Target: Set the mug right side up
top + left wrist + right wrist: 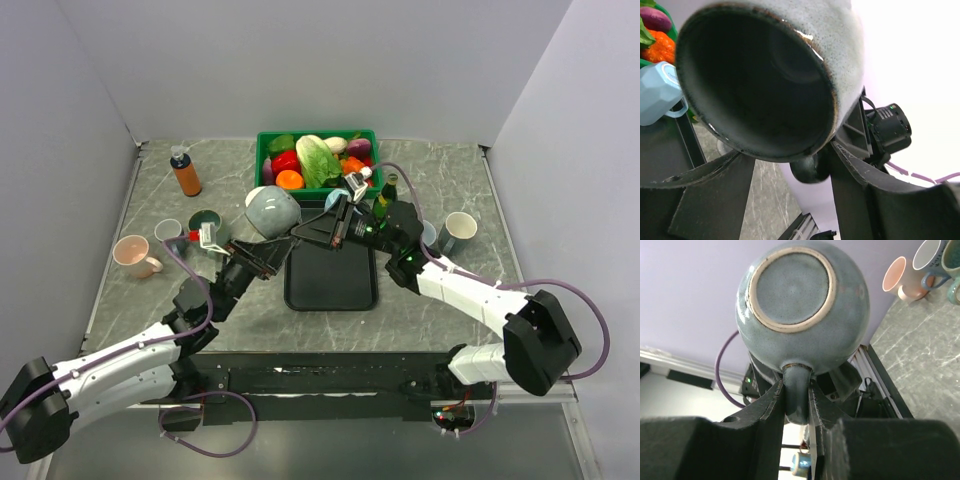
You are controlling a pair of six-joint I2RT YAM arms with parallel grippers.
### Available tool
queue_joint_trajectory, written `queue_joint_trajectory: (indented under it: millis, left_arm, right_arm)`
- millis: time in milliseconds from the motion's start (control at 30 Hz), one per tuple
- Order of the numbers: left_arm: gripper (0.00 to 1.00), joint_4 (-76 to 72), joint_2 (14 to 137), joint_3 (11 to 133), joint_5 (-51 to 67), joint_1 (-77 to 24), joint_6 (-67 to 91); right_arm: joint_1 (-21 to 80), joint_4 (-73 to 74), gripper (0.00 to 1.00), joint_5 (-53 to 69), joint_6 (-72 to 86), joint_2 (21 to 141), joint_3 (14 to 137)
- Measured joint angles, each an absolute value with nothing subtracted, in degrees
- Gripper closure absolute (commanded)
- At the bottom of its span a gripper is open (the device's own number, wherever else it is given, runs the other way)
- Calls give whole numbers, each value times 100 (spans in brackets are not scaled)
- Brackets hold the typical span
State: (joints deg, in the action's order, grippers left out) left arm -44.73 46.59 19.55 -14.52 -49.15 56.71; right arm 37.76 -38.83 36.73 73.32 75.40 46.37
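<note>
The middle is crowded: the left arm [130,355] and right arm [460,290] meet over the tray [330,290], with the mug [272,210] aloft between them. Behind, the crate [262,150] walls off the back, a dark bottle [388,190] at its right corner. On the left, a pink cup [133,255], white cup [168,231], green cup [206,222] and orange bottle [186,178] dot the table [140,300], which lies bare nearer the edge. On the right, a grey cup [458,232] stands just beside the arm, and the back corner is open.

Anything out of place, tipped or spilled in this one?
The grey-blue mug is off the table, held sideways in mid-air between the two arms. The right gripper is shut on its handle. The left gripper has a finger on either side of its handle, though its grip is unclear. Nothing looks spilled or broken.
</note>
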Motion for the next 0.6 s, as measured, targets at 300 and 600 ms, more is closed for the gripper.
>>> queue_joint_trajectory:
  millis: [300,600]
  left_arm:
    - [70,-4482,4528,1942,-1481,-4958,5782]
    - [99,-4305,4425,1896,-1485,-4969,5861]
  right_arm:
    - [4001,-3795,100,3627,6729,7216,4453]
    - [4038,-3557,100,3511,6305,7148,4383]
